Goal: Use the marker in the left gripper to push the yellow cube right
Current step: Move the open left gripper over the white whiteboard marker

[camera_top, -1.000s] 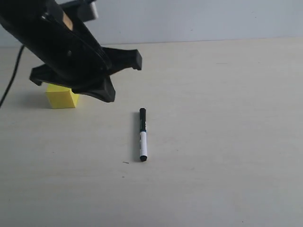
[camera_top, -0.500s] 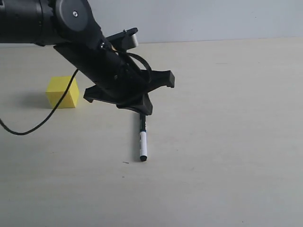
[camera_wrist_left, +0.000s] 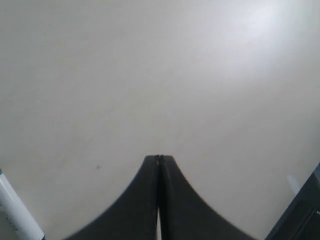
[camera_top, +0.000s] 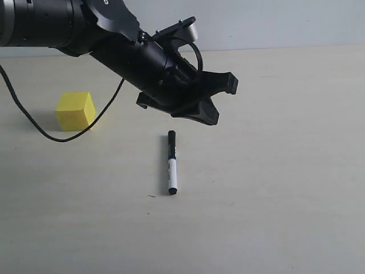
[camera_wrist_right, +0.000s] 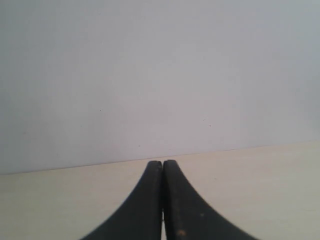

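Note:
The marker point(camera_top: 171, 162) lies loose on the table with its black cap end away from the camera and its white barrel nearer; nothing holds it. A strip of its white barrel point(camera_wrist_left: 14, 212) shows at the edge of the left wrist view. The yellow cube point(camera_top: 75, 110) sits at the far left, apart from everything. My left gripper point(camera_top: 211, 117) hovers above the table, just up and right of the marker's cap, shut and empty; its tips point(camera_wrist_left: 160, 159) meet over bare table. My right gripper point(camera_wrist_right: 163, 163) is shut and empty, facing the wall.
A black cable point(camera_top: 40, 130) from the left arm loops down in front of the cube. The pale table point(camera_top: 274, 188) meets a grey wall point(camera_top: 274, 23) at the back. The right arm does not show in the exterior view.
The left arm has swept rightward, from over the cube, past the marker's cap, to the marker's upper right. The marker and the cube have not moved.

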### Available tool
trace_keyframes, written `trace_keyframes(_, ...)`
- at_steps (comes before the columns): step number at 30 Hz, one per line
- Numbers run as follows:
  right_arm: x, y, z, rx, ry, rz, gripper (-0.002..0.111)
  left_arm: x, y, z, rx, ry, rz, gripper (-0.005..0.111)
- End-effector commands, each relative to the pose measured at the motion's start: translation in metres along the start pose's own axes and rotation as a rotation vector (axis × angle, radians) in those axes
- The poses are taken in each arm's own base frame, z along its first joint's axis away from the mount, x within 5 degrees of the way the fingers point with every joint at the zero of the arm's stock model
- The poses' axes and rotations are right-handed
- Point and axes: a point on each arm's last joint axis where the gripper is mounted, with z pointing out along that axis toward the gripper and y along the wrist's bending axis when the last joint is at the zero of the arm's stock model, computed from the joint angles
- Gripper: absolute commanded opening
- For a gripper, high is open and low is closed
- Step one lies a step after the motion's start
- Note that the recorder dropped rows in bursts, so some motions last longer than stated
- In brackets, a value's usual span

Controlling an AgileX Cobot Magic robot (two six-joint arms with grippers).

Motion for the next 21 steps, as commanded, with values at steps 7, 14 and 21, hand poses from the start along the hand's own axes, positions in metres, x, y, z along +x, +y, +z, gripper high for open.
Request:
trace_keyframes(7, 0.001, 0.0, 0.0, 0.003, -0.009, -0.013, 0.0, -0.013, -0.01, -0.011, -0.047, -0.009, -0.021, 0.006)
trace_keyframes(14, 0.001, 0.0, 0.0, 0.003, -0.009, -0.012, 0.0, -0.018, -0.018, -0.024, -0.293, 0.037, -0.057, 0.043)
trace_keyframes(21, 0.001, 0.0, 0.0, 0.003, -0.009, -0.009, 0.0, -0.014, -0.01, -0.006, -0.365, 0.154, -0.185, 0.049)
